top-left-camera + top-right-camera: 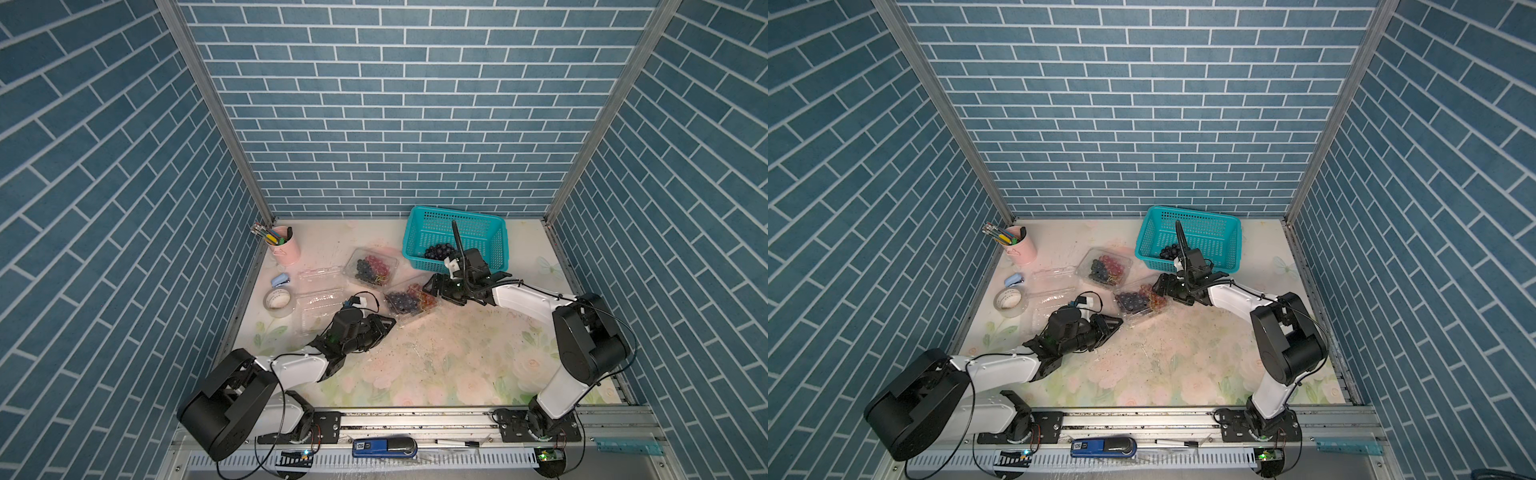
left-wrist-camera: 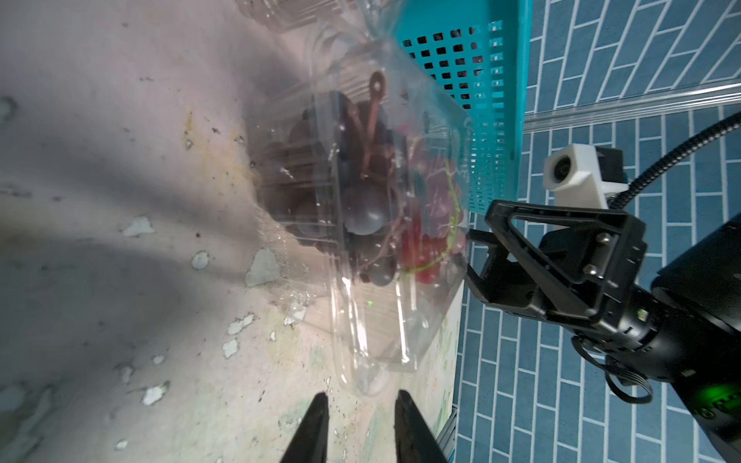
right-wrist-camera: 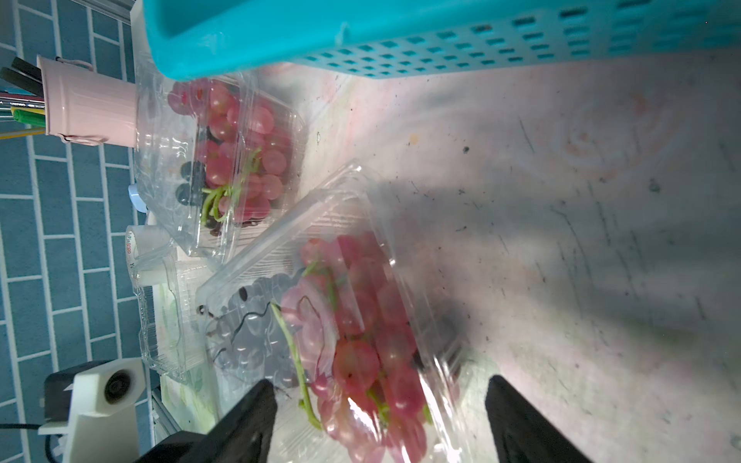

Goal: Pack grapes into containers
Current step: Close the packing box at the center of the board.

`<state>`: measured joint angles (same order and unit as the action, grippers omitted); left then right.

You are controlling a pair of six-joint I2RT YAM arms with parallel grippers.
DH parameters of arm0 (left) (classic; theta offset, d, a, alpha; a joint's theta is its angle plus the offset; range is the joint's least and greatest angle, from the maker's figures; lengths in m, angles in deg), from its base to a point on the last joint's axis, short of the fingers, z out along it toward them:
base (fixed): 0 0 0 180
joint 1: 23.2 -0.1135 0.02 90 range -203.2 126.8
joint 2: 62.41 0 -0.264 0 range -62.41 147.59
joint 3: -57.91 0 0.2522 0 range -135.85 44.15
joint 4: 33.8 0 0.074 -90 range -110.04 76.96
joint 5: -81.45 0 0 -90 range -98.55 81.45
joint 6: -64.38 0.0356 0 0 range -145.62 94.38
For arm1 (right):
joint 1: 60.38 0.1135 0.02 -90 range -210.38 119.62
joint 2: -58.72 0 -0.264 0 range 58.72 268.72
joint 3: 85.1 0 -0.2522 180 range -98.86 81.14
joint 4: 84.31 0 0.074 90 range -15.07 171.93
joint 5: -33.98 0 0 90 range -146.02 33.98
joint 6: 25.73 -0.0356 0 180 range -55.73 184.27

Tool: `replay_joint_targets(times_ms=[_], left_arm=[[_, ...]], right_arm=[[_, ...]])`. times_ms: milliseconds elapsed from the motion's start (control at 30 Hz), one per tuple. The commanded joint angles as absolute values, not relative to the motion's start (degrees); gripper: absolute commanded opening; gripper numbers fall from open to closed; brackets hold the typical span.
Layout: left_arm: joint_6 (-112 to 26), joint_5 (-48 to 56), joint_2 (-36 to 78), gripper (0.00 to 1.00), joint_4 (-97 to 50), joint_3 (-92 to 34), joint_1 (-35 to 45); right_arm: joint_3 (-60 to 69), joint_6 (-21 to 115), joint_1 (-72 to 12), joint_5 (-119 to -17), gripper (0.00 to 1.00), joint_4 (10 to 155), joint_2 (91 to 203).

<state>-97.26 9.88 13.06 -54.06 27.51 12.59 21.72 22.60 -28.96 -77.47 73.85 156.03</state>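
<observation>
Teal basket, one, is sitting by the desk's back right corner, holding one dark bunch. Three clear boxes are lying mid-desk: two carrying grapes, one empty box toward the left edge. The right end effector, fingers wide apart, is straddling the nearer filled box. The left end effector, fingers narrowly apart and empty, is facing its corner. Likely step: snapping its lid shut, which calls for steady pressure from both sides.

- A teal basket with holed sides stands at the back of the desk, on the right.
- A pink cup of pens sits back left.
- Near it lie a small blue stapler and a roll of tape.
- A blue gadget, a marker and a teal ruler lie by the front rail.
</observation>
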Motion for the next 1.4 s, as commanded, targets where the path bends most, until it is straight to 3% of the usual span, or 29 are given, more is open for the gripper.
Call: replay_joint_targets(times_ms=[0, 400, 700, 1367], left_arm=[[-97.5, 9.8, 14.8, 0.3, -56.9, 27.3, 12.5], [-97.2, 9.4, 16.4, 0.3, -57.8, 25.7, 12.5], [-97.7, 8.8, 19.8, 0.21, -61.0, 25.6, 12.6], [-97.7, 4.9, 21.2, 0.13, -63.3, 28.0, 12.6]], right_arm=[[20.2, 23.9, -29.0, -78.0, 0.83, 73.8, 157.2], [20.9, 22.7, -28.6, -79.0, 0.82, 75.3, 157.5], [21.8, 21.4, -27.6, -79.2, 0.8, 76.8, 157.9], [25.0, 19.4, -26.5, -79.4, 0.79, 79.4, 157.1]])
